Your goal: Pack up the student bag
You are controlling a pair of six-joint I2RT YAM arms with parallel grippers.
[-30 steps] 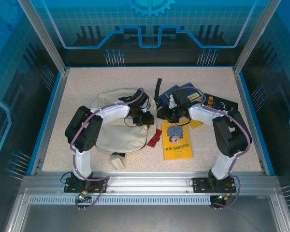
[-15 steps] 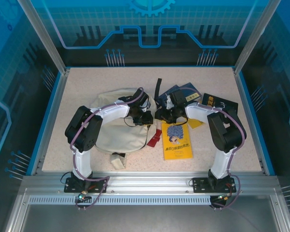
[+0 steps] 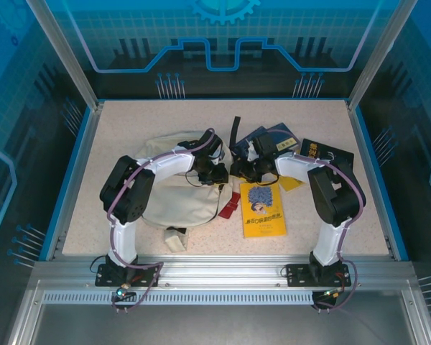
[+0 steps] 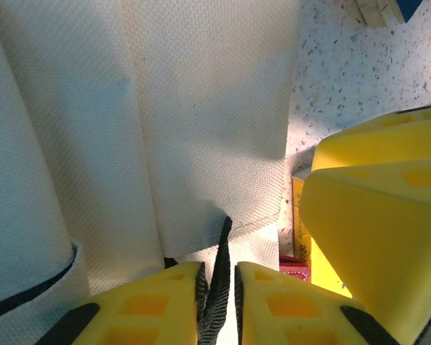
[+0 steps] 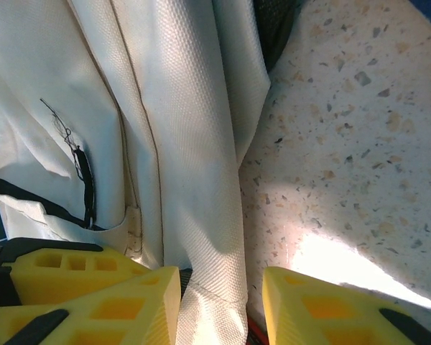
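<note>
The student bag (image 3: 174,198), cream fabric with black trim, lies flat at centre-left of the table. My left gripper (image 3: 217,175) rests at its right edge. In the left wrist view the left gripper (image 4: 219,272) is closing on a thin black ribbed strap (image 4: 221,248) that rises from the bag's fabric (image 4: 201,129). My right gripper (image 3: 243,171) faces it from the right. The right gripper (image 5: 221,282) stands open around a fold of the bag's cream edge (image 5: 212,287); the fold touches the left finger and stands apart from the right finger (image 5: 323,309).
A yellow book (image 3: 262,208) lies just right of the bag, with a small red item (image 3: 230,205) beside it. Blue books (image 3: 269,138) and a black book (image 3: 329,153) lie behind the right arm. A black strap (image 3: 235,133) trails toward the back.
The left gripper's jaws have narrowed onto the black strap. The right arm's elbow swung left and its gripper edged closer to the bag's edge.
</note>
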